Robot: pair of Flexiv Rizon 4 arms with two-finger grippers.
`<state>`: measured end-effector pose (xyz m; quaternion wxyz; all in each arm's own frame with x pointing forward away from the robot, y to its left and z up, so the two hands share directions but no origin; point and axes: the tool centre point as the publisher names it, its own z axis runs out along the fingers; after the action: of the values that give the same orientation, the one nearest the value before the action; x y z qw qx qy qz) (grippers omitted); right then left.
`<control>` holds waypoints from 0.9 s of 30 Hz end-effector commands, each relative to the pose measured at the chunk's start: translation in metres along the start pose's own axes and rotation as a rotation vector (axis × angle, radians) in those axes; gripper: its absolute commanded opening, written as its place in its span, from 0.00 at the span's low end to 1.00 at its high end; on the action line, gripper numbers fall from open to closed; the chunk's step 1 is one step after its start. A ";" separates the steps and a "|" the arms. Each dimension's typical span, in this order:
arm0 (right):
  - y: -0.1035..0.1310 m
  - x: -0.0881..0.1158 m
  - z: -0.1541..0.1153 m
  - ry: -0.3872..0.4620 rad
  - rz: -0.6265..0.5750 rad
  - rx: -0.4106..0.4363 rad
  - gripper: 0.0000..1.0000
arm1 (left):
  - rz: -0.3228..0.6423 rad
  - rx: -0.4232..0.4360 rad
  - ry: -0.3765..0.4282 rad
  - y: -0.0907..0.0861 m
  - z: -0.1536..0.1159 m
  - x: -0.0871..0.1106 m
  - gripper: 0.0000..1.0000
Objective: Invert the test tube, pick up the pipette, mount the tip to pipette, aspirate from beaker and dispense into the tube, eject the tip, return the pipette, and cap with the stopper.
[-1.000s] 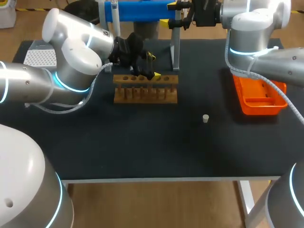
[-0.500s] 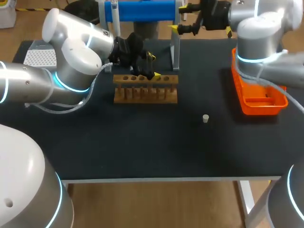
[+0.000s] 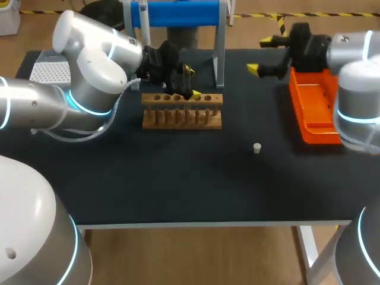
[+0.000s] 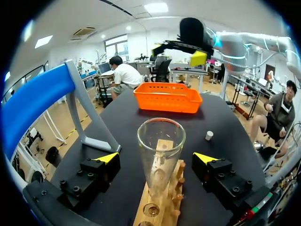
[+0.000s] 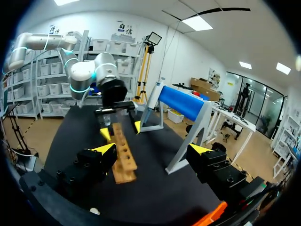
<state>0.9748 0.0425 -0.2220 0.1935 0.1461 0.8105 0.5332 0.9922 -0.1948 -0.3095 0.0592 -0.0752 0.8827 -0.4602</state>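
A clear glass test tube (image 4: 160, 150) stands mouth up in the wooden rack (image 3: 181, 113) (image 4: 162, 200), near its middle. My left gripper (image 3: 189, 83) (image 4: 156, 157) is open around the tube, one yellow tip on each side, and neither touches the glass. My right gripper (image 3: 260, 55) (image 5: 153, 149) is open and holds nothing. It hangs over the table's back right, just left of the orange tray (image 3: 317, 113), and faces the rack (image 5: 123, 153). A small pale stopper (image 3: 257, 148) (image 4: 209, 135) lies loose in front of the rack, to its right.
A stand with a blue crossbar (image 3: 175, 13) (image 5: 181, 103) rises behind the rack, with one leg (image 3: 220, 65) close to the rack's right end. A white tip box (image 3: 50, 71) sits at the back left, partly behind my left arm.
My right gripper has swung away from the blue stand's right end, moving right and toward the table's front, to beside the orange tray. My left arm and the tube have stayed put.
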 end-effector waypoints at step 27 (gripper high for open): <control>-0.128 0.116 -0.086 0.031 0.163 0.032 1.00 | 0.000 -0.003 0.003 0.000 0.000 -0.001 1.00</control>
<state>0.8308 -0.0266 -0.3189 0.1294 0.2072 0.8130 0.5286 0.9922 -0.1948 -0.3094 0.0592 -0.0752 0.8827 -0.4601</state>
